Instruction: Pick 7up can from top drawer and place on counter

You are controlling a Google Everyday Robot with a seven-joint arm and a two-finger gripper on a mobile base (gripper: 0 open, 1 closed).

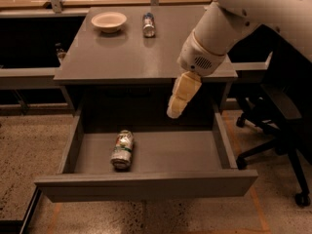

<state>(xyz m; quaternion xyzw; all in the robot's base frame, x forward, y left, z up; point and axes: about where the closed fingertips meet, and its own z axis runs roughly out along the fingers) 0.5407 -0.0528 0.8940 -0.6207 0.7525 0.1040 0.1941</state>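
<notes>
The 7up can (122, 149), white and green with silver ends, lies on its side in the left half of the open top drawer (146, 185). The grey counter (131, 52) spans above the drawer. My gripper (174, 112) hangs from the white arm, pointing down over the drawer's right half, just in front of the counter's edge. It is to the right of the can and above it, not touching it.
A darker blue-and-silver can (148, 25) and a pale bowl (108, 21) are at the back of the counter. A black office chair (275, 126) is close to the drawer's right side. Speckled floor lies in front.
</notes>
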